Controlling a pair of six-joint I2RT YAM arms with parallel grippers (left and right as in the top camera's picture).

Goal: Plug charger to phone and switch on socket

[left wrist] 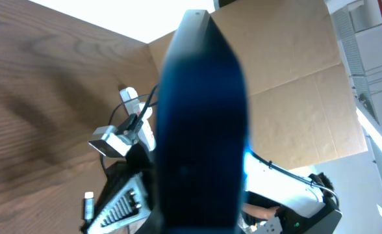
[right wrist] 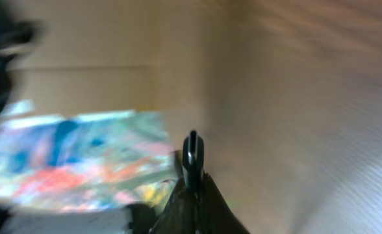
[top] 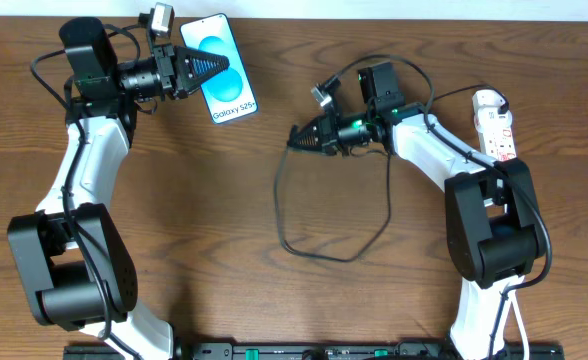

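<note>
Overhead: phone [top: 230,98] is seen near the far edge, left of centre, clamped across its middle by the left gripper [top: 223,66]. Left wrist view is filled by its blurred dark edge. Charger [right wrist: 192,155] plug is pinched in the right gripper [top: 295,138] at worktop [top: 204,220] centre, well apart from the phone. Cable slack [top: 280,215] is looped toward the near edge. Socket [top: 495,118] is laid near the far-right corner, partly covered by the right arm.
</note>
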